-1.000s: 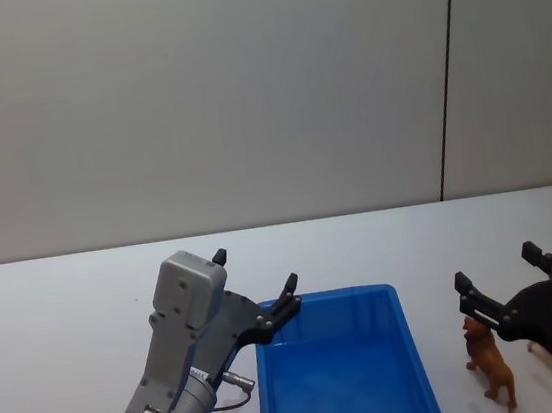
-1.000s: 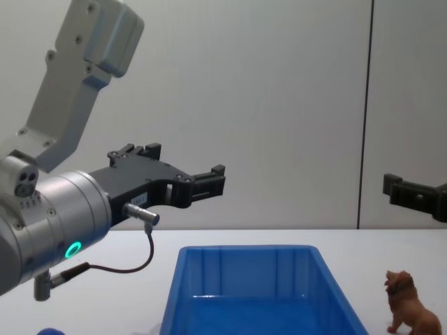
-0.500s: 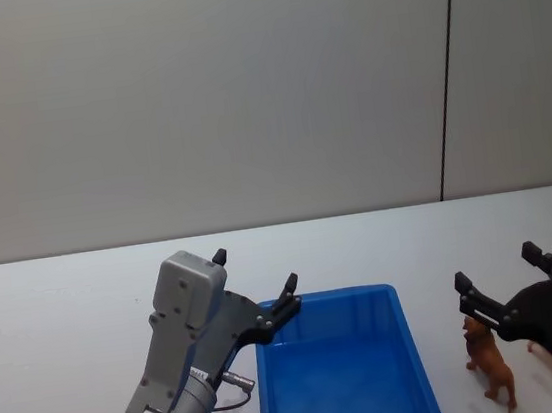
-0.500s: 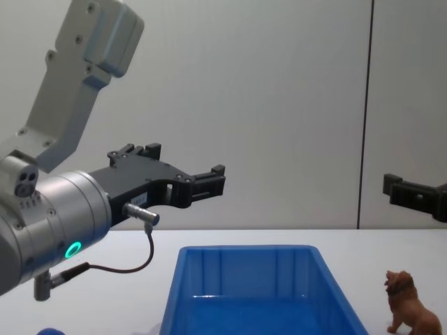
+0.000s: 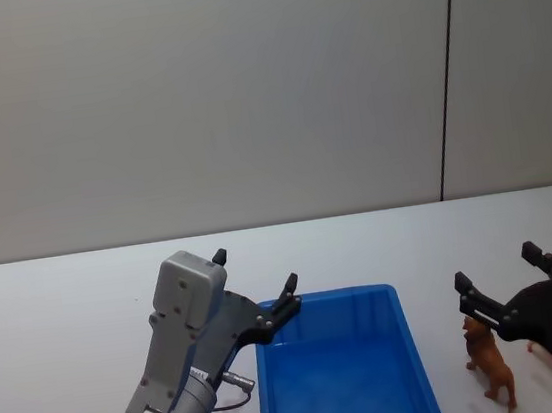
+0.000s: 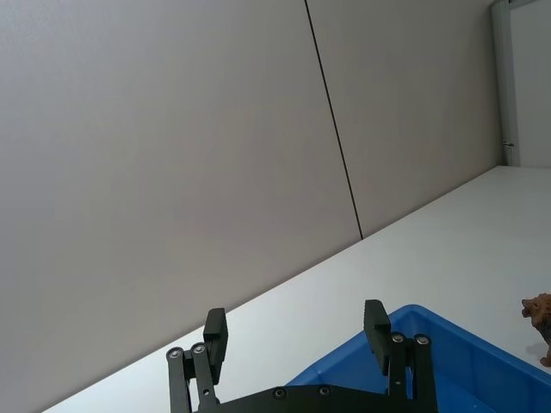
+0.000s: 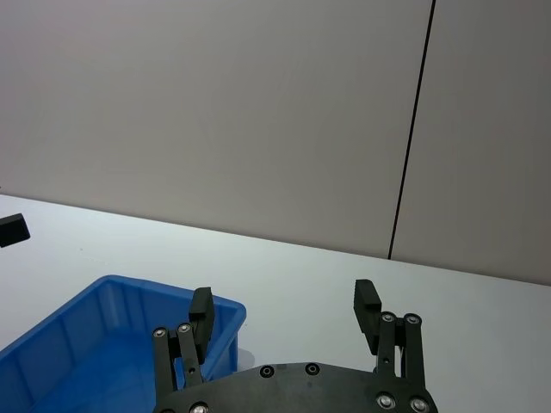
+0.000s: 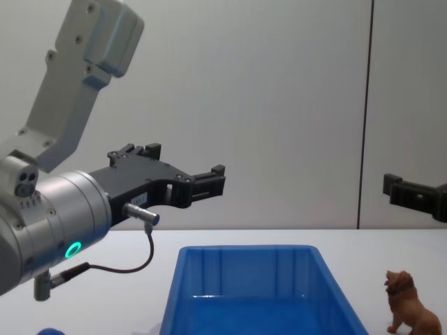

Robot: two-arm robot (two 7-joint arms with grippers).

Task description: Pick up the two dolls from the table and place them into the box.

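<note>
white table [image 5: 58,314] carries the blue box [image 5: 347,293]. left gripper [image 5: 256,271] hovers over the box's far left corner, jaws released, empty. right gripper [image 5: 497,266] is raised, jaws spread and empty. the brown lion doll [image 5: 488,357] stands on the table just right of the box, below the right jaws, not between them.

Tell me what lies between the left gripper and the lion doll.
The blue box: in the head view it spans the stretch from the left gripper to the lion doll.
</note>
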